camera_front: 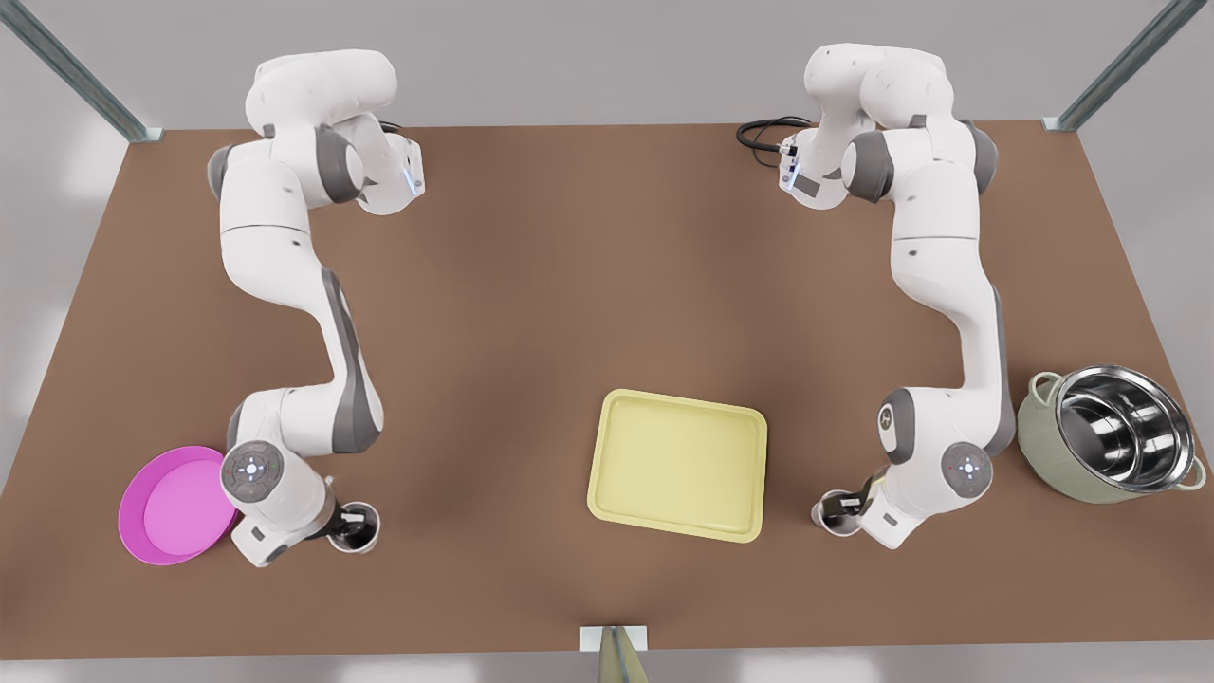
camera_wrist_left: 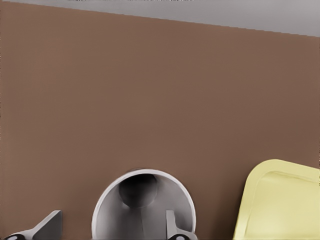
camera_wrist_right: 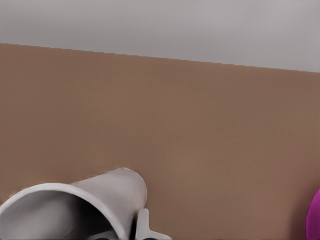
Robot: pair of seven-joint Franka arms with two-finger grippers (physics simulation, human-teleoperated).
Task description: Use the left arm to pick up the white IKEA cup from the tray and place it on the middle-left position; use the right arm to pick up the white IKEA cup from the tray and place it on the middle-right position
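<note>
Left gripper [camera_front: 842, 506], released, straddles the wall of one white cup [camera_wrist_left: 145, 200], tray [camera_front: 678, 465] beside it; right gripper [camera_front: 347, 525], grip unclear, at the other white cup [camera_wrist_right: 100, 195]

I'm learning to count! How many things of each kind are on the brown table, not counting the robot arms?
White cups: 2
Yellow tray: 1
Pink plate: 1
Green pot: 1
Total: 5
</note>
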